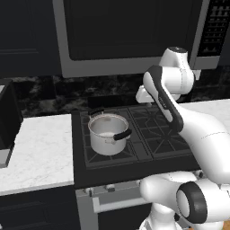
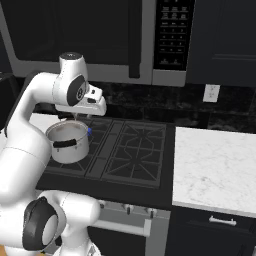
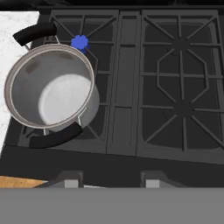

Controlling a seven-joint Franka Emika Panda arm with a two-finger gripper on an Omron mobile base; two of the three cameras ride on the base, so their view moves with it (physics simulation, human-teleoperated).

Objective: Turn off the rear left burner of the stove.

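Dark cabinets and a black speckled backsplash close off the kitchen behind the stove, a black gas cooktop set between two white marble stretches of tabletop. A steel-framed microwave hangs above it.

My arm rises from the base and bends over the cooktop, and my hand hangs above the left half of the stove, pointing down. My wrist and the pot block the fingers in both base views, and from the camera on my hand I see only the two finger bases at the bottom edge, set apart; whether the fingers are spread or pressed together I cannot tell. They grip nothing that I can see.

A steel pot with two black handles stands on the front left grate, empty, its rim open to me. Just behind it, at the rear left burner, a small blue flame shows under the grate bars, partly hidden by the pot's rim. The right-hand grates carry nothing.

Along the steel front runs a row of small knobs, with a pale bar handle below them. My hand is well above and apart from those knobs.
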